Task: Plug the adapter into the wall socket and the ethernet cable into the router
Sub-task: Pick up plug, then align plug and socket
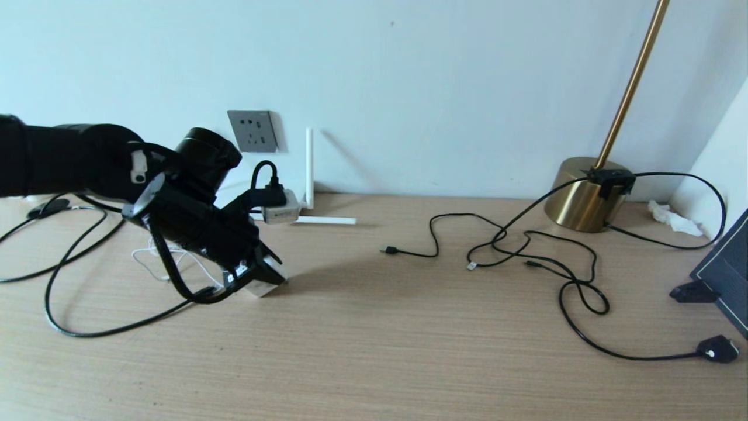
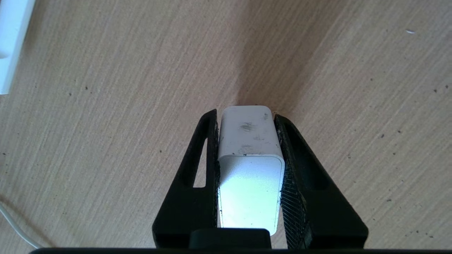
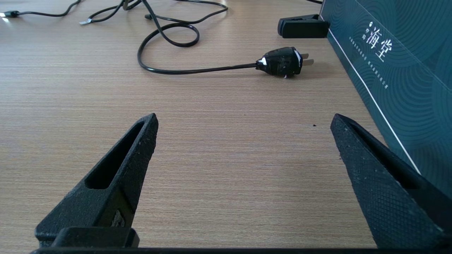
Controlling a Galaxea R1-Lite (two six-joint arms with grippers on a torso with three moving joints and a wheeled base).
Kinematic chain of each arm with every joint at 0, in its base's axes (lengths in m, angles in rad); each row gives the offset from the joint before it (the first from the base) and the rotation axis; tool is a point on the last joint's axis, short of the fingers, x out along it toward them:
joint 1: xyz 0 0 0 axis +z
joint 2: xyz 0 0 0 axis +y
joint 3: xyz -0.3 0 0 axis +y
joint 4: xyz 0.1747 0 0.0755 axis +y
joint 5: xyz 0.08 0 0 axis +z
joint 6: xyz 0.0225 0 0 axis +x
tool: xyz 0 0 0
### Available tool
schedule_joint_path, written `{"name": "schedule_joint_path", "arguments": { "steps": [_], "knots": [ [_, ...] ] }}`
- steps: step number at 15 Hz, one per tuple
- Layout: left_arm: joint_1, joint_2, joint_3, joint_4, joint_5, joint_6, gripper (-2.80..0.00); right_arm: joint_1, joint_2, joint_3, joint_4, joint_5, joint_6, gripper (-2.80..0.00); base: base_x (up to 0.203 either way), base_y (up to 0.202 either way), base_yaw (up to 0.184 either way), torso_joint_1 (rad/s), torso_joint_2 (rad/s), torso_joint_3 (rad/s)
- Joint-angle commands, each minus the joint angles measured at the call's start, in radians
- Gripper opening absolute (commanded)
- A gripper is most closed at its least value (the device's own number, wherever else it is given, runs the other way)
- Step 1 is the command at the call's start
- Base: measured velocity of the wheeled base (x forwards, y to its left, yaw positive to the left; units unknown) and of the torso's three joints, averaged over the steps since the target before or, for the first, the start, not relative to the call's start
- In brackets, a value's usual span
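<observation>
The white adapter (image 2: 247, 141) lies on the wooden table, and my left gripper (image 2: 243, 114) is shut on it, one black finger against each side. In the head view the same gripper (image 1: 266, 283) is angled down at the adapter (image 1: 262, 289), left of centre. Its thin white cord (image 1: 153, 257) trails behind the arm. The dark grey wall socket (image 1: 252, 131) is on the wall above. The arm hides most of the router (image 1: 309, 166); I see one upright antenna and one lying flat. The black ethernet cable (image 1: 87, 335) loops at the left, its plug hidden. My right gripper (image 3: 243, 118) hangs open over bare table.
A brass lamp base (image 1: 578, 196) stands at the back right, its thin black cables (image 1: 561, 275) tangled in front. A black power plug (image 3: 282, 61) lies next to a dark teal box (image 3: 388, 70). Crumpled tissue (image 1: 675, 219) lies by the wall.
</observation>
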Motion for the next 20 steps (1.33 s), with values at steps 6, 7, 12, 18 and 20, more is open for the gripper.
{"name": "schedule_joint_path", "arguments": {
  "steps": [6, 7, 12, 18, 20],
  "knots": [
    [0.0, -0.105, 0.028, -0.007, -0.023, 0.009, -2.8, 0.001, 0.0, 0.011, 0.0, 0.0, 0.0, 0.0, 0.0, 0.0, 0.0, 0.0, 0.0, 0.0],
    [0.0, -0.151, 0.044, -0.013, -0.047, 0.009, -2.8, 0.0, 0.0, 0.011, 0.0, 0.0, 0.0, 0.0, 0.0, 0.0, 0.0, 0.0, 0.0, 0.0],
    [0.12, -0.496, 0.33, -0.21, -0.196, -0.011, -2.8, 0.001, 0.0, 0.011, 0.0, 0.0, 0.0, 0.0, 0.0, 0.0, 0.0, 0.0, 0.0, 0.0],
    [0.275, -0.732, 0.645, -0.457, -0.267, -0.326, -2.8, 0.0, 0.0, 0.011, 0.0, 0.0, 0.0, 0.0, 0.0, 0.0, 0.0, 0.0, 0.0, 0.0],
    [0.266, -0.74, 0.676, -0.31, -0.261, -0.26, -2.8, 0.0, 0.0, 0.011, 0.0, 0.0, 0.0, 0.0, 0.0, 0.0, 0.0, 0.0, 0.0, 0.0]
  ]
}}
